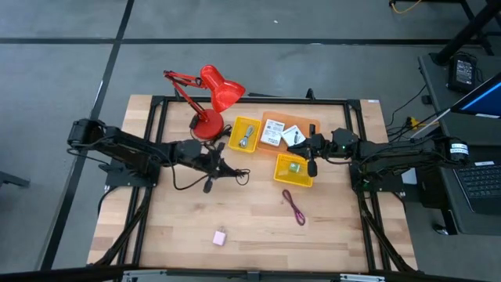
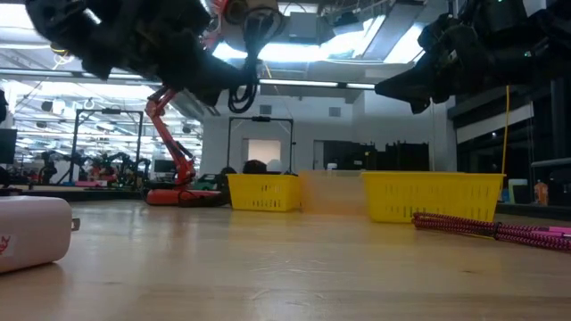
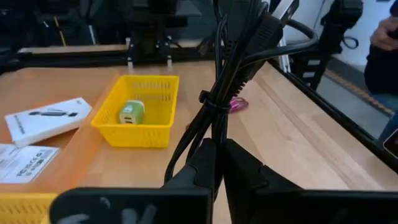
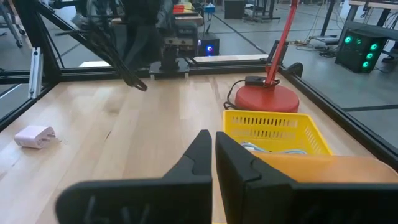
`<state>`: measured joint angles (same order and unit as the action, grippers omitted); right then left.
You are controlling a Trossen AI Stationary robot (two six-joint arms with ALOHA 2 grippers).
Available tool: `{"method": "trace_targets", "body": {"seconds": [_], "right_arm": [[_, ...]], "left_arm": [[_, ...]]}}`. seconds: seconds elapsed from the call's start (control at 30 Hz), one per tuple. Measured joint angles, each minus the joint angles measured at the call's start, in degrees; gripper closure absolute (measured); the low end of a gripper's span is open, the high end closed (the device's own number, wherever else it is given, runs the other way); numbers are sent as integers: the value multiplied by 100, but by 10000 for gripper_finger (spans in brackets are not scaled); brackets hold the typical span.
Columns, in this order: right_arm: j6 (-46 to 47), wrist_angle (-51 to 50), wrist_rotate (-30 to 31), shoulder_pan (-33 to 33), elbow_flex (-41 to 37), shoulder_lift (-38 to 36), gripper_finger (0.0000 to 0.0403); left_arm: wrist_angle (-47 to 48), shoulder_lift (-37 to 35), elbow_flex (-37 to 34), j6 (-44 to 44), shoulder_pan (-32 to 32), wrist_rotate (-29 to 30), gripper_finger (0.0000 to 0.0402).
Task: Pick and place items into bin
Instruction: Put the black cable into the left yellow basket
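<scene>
My left gripper point(image 1: 218, 162) point(image 3: 219, 163) is near the table's middle, shut on a bundled black cable point(image 3: 217, 93) point(image 2: 246, 85). My right gripper point(image 1: 312, 164) point(image 4: 213, 155) hovers shut and holds nothing, above the far edge of a yellow bin point(image 1: 293, 170) point(image 3: 138, 112). A green block point(image 3: 131, 113) lies in that bin. A maroon cord point(image 1: 293, 207) point(image 2: 486, 227) and a pink block point(image 1: 220, 237) point(image 4: 36, 135) lie on the wood. Two white cards point(image 3: 46, 118) point(image 1: 291, 135) lie on an orange tray point(image 1: 313, 125). My left gripper pinches the cable bundle's lower part point(image 3: 213, 134) between its two fingers, several strands together, just below the tie point(image 3: 207, 99). The low view shows the cable loops point(image 2: 241, 94) hanging high above the table, lifted clear.
A red desk lamp point(image 1: 213, 98) point(image 4: 267, 96) stands at the far left of the work area. A second yellow bin point(image 1: 245, 135) point(image 4: 277, 130) beside it holds a bluish-grey cable. A black frame point(image 1: 156, 117) rims the table. Bare wood lies toward the near edge.
</scene>
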<state>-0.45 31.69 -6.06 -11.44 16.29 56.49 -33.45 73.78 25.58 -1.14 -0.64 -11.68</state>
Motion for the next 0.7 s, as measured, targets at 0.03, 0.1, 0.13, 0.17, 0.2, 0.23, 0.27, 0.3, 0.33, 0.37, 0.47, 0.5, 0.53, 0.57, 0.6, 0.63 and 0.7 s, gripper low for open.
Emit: {"method": "trace_targets", "body": {"seconds": [0.03,0.1,0.13,0.17,0.2,0.23,0.27,0.3,0.33,0.37,0.47,0.5,0.53,0.57,0.6,0.63,0.7], "right_arm": [[0,8,0,1,0,0,397],[0,15,0,2,0,0,397],[0,19,0,0,0,0,397],[5,21,1,0,0,0,397],[9,23,0,2,0,0,397],[9,23,0,1,0,0,397],[11,23,1,0,0,0,397],[13,23,1,2,0,0,397],[13,25,2,2,0,0,397],[13,23,2,0,0,0,397],[15,23,2,2,0,0,397],[15,23,2,0,0,0,397],[15,23,2,0,0,0,397],[15,23,2,2,0,0,397],[15,23,2,0,0,0,397],[15,23,2,2,0,0,397],[15,23,2,0,0,0,397]], "left_arm": [[-162,0,-105,69,0,9,393],[-419,4,-284,210,0,84,393],[-561,4,-356,271,0,178,393],[-640,4,-401,314,0,298,393],[-684,4,-436,339,0,417,393],[-657,4,-454,356,0,512,393],[-614,5,-454,400,0,632,393],[-613,7,-456,449,0,759,393],[-625,7,-455,515,0,896,393],[-626,7,-454,596,0,1067,393],[-624,7,-454,902,0,1797,393],[-619,7,-454,941,0,2031,393],[-596,7,-454,939,0,2222,393],[-555,7,-454,939,0,2394,393],[-504,7,-454,943,0,2547,393],[-467,7,-454,978,0,2697,393],[-427,7,-454,1106,0,3012,393]]}}
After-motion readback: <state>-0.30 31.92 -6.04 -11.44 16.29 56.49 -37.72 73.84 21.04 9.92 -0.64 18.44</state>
